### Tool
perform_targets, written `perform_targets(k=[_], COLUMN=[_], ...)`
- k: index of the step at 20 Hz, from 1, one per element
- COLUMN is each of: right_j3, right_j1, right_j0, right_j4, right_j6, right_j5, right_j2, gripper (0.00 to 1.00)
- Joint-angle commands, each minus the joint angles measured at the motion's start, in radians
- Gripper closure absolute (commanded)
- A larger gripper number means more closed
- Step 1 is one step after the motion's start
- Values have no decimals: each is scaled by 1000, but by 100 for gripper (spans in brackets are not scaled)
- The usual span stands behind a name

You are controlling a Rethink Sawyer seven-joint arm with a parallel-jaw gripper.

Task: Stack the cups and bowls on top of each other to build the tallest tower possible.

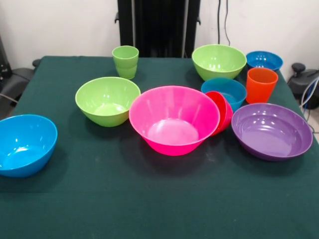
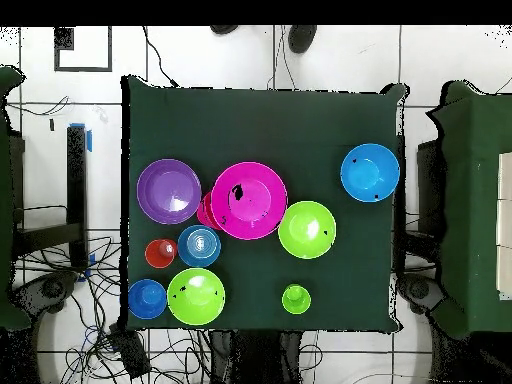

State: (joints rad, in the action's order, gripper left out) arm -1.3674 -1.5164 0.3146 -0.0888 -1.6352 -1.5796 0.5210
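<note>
The cups and bowls all sat loose on the table, and none stood on top of another. The big pink bowl was in the middle of the table. The small red-pink bowl was tipped on its side and leaned against the pink bowl. The wide purple bowl sat just beside the red-pink bowl, close to the table's side edge. A lime green bowl sat on the pink bowl's other side, so close that it looked like it touched it.

A blue bowl stood just behind the red-pink bowl, and the orange cup stood next to that blue bowl. Another lime green bowl and a smaller blue bowl were near the corner by the robot's side. The light green cup stood up straight near the edge by the robot, well apart from the orange cup. One more blue bowl sat alone at the other side edge, far from the rest.

From above, the purple bowl, the pink bowl and the lone blue bowl showed up in the same spots.

The pincer was not in either view, so I cannot tell if it was released or clenched.
</note>
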Motion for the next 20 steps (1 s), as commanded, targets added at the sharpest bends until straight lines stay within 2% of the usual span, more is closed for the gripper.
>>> perform_targets(k=[1, 9, 13, 15, 20], right_j3=[-211, -303, -326, -349, -376], right_j1=[-21, -31, -27, -18, 4], right_j0=[-151, -305, -343, -380, -425], right_j4=[68, 64, 61, 65, 63], right_j6=[-424, -709, -793, -883, -985], right_j5=[10, 158, 188, 232, 275], right_j2=[26, 32, 28, 21, 13], gripper=[100, 100, 100, 100, 100])
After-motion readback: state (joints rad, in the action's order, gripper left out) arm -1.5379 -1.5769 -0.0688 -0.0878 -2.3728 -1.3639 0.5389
